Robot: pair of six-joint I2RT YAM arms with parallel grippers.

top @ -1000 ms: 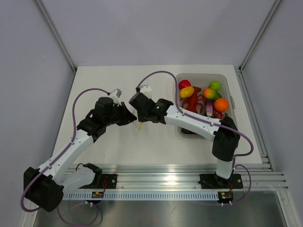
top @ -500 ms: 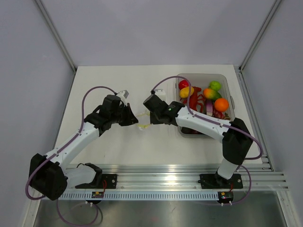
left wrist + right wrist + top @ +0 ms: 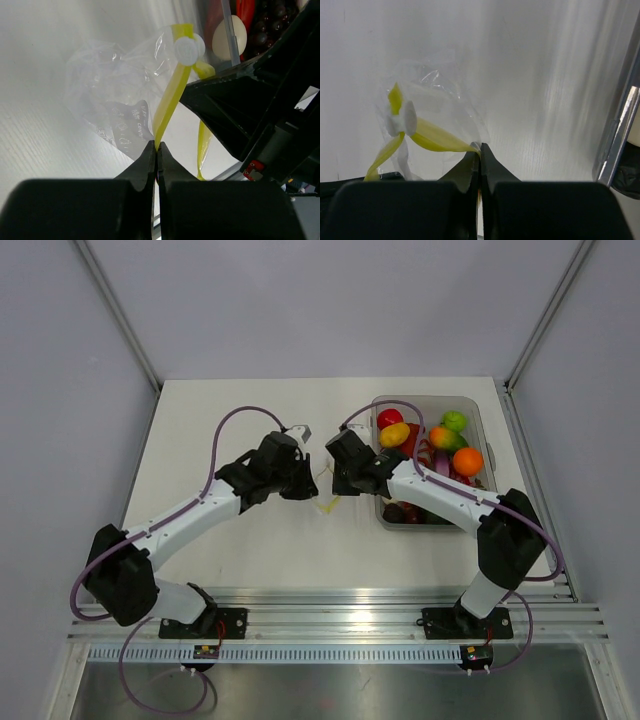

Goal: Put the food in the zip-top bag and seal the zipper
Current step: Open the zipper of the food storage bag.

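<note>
Yellow zipper (image 3: pixel 170 97) lips are pinched one each. The left claw (image 3: pixel 156 150) is clamped tight on one strand and the right claw (image 3: pixel 480 150) on the other, with the white slider (image 3: pixel 187 50) at the strip's far end. Over the last second both arms have carried the clear bag (image 3: pixel 115 95) across the counter (image 3: pixel 230 410) toward 3 o'clock, so it now sits between the claws, near the bin (image 3: pixel 478 412) of food (image 3: pixel 467 460). The bag looks empty, its mouth parted. Filling seems not yet begun, and one claw would probably have to let go to fetch food.
</note>
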